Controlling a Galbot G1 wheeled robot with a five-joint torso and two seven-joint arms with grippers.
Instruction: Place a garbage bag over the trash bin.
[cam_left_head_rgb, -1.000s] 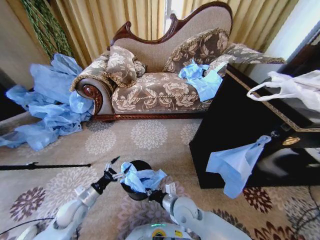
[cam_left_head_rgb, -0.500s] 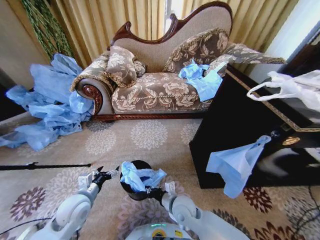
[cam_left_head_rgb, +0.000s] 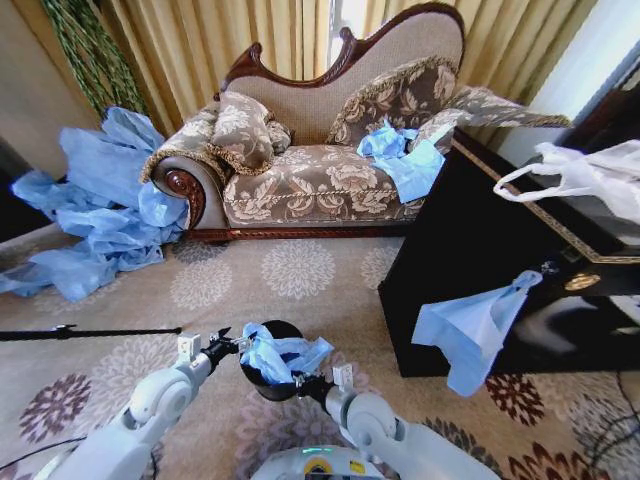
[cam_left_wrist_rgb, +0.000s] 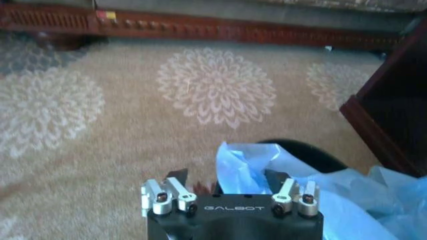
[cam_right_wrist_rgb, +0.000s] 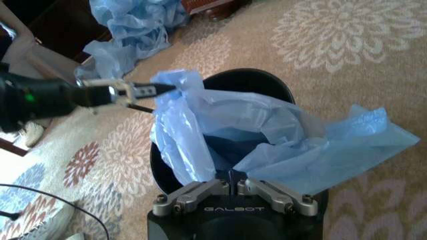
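- Since a second ago the left gripper (cam_left_head_rgb: 226, 346) has dropped lower and swung in toward the trash bin (cam_left_head_rgb: 272, 385); it was up and off the bin's left side, now it sits right at the left rim. Sofa, cabinet and bag heap haven't budged.
- The trash bin stands on the flowered carpet (cam_left_head_rgb: 300, 270) right in front of the robot, well short of the sofa (cam_left_head_rgb: 320, 165).
- The garbage bag (cam_left_head_rgb: 280, 358) is bunched across the bin's mouth, partly dipping inside, with a loose flap spilling over the rim on the cabinet side. It isn't stretched around the rim yet.
- Left gripper: in the left wrist view the fingers (cam_left_wrist_rgb: 175, 176) are spread apart, and a crumpled edge of the bag (cam_left_wrist_rgb: 247, 165) pokes up between them. From the right wrist view the tips (cam_right_wrist_rgb: 157, 90) are touching the bag's edge at the bin rim, but I can't tell if they've got any grip on it.
- Right gripper (cam_left_head_rgb: 300, 383) is at the near rim of the bin; in its wrist view the fingers (cam_right_wrist_rgb: 230, 184) are pinched together on the bag's near edge.
- The dark cabinet (cam_left_head_rgb: 480, 270) stands to the right of the bin with another blue bag (cam_left_head_rgb: 470, 330) hanging off its front; the big blue bag heap (cam_left_head_rgb: 90, 200) is far left of the bin, beside the sofa.
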